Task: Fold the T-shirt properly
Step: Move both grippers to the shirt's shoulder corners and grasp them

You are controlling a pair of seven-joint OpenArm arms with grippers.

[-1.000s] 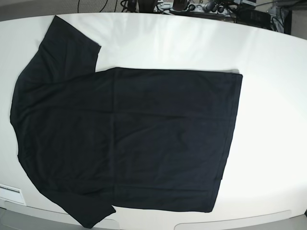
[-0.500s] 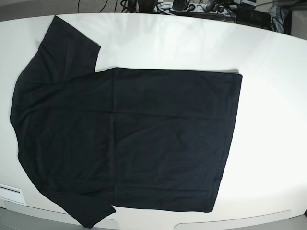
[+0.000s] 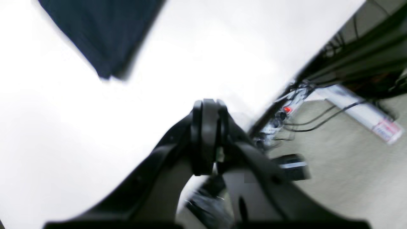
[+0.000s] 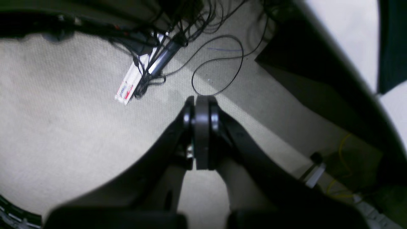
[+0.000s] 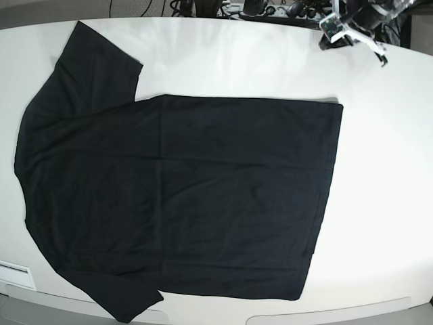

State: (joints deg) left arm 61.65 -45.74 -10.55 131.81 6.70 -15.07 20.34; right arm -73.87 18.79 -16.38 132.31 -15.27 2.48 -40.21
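The black T-shirt (image 5: 176, 189) lies flat on the white table (image 5: 385, 169), sleeves at the left, hem at the right. My left arm (image 5: 352, 27) reaches in over the table's far right edge, well clear of the cloth. In the left wrist view my left gripper (image 3: 208, 105) is shut and empty above bare table, with a corner of the T-shirt (image 3: 105, 35) ahead of it. My right gripper (image 4: 202, 100) is shut and empty over the floor beside the table edge. A strip of the T-shirt (image 4: 392, 44) shows at the upper right of that view.
Cables and a power strip (image 3: 283, 114) lie on the carpet beyond the far table edge. More cables (image 4: 219, 66) and a white strip (image 4: 130, 82) lie on the floor under my right gripper. A white label (image 5: 15, 274) sits at the table's front left.
My left arm has come into the base view at the top right, where nothing showed before. The T-shirt has not moved.
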